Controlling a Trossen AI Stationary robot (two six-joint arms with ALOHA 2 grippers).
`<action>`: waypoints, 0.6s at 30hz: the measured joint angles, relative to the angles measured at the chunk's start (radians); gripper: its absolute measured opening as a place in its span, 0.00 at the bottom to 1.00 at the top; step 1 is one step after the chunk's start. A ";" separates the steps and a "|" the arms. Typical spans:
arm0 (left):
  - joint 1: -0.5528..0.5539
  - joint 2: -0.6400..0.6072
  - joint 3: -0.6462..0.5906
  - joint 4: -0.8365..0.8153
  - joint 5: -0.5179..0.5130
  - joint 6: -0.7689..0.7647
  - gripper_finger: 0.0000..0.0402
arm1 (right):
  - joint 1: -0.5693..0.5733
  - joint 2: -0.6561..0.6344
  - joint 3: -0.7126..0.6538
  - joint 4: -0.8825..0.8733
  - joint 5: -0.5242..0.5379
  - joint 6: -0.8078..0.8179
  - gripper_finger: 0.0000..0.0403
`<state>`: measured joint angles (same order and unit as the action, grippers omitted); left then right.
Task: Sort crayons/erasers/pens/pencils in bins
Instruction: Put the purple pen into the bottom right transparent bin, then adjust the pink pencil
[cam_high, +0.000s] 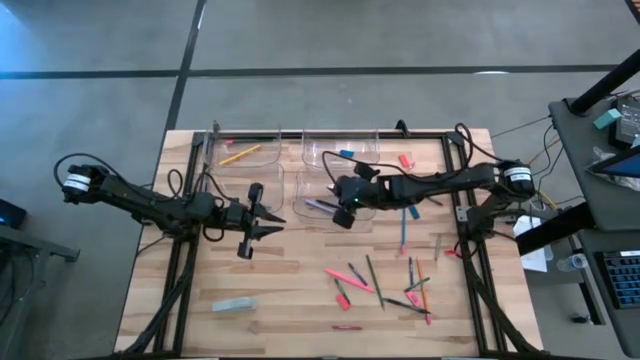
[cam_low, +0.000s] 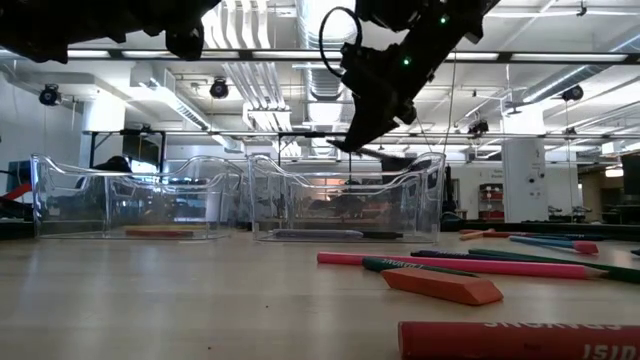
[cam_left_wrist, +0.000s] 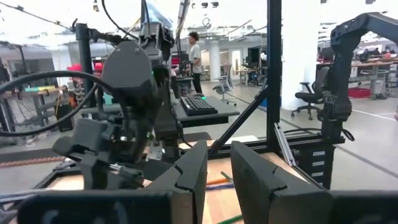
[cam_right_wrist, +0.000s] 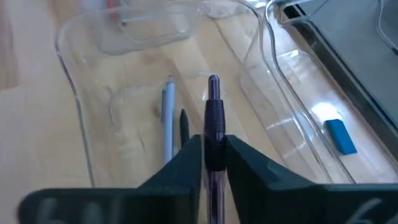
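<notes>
High view: right end effector (cam_high: 343, 213) sits over the lower-right bin (cam_high: 335, 195) at frame centre; left end effector (cam_high: 262, 222) hovers left of centre above bare desk (cam_high: 280, 290), fingers slightly parted, holding nothing. Loose pens and pencils (cam_high: 385, 283) lie lower right.

Low view: right end effector (cam_low: 352, 140) hangs above the right bin (cam_low: 345, 200); red crayon (cam_low: 520, 340) in the foreground.

Right wrist view: fingers pinch a dark pen (cam_right_wrist: 213, 134) (tip pointing into the bin); a grey pen (cam_right_wrist: 168, 118) lies on the bin floor, a blue eraser (cam_right_wrist: 341, 135) in the neighbouring bin.
</notes>
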<state>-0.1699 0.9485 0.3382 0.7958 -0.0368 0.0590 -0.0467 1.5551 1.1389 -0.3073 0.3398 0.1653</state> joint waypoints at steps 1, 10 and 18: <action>0.000 0.000 0.000 -0.001 0.000 -0.001 0.14 | 0.000 0.000 0.000 -0.003 0.000 -0.007 0.21; 0.000 0.000 0.000 -0.004 -0.001 -0.001 0.14 | 0.037 -0.043 0.017 -0.061 -0.007 -0.005 0.48; 0.000 0.000 -0.001 -0.022 -0.006 0.028 0.14 | 0.288 -0.050 0.017 -0.061 -0.036 -0.003 0.50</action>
<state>-0.1699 0.9485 0.3374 0.7740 -0.0431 0.0874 0.2417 1.5047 1.1557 -0.3683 0.3042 0.1627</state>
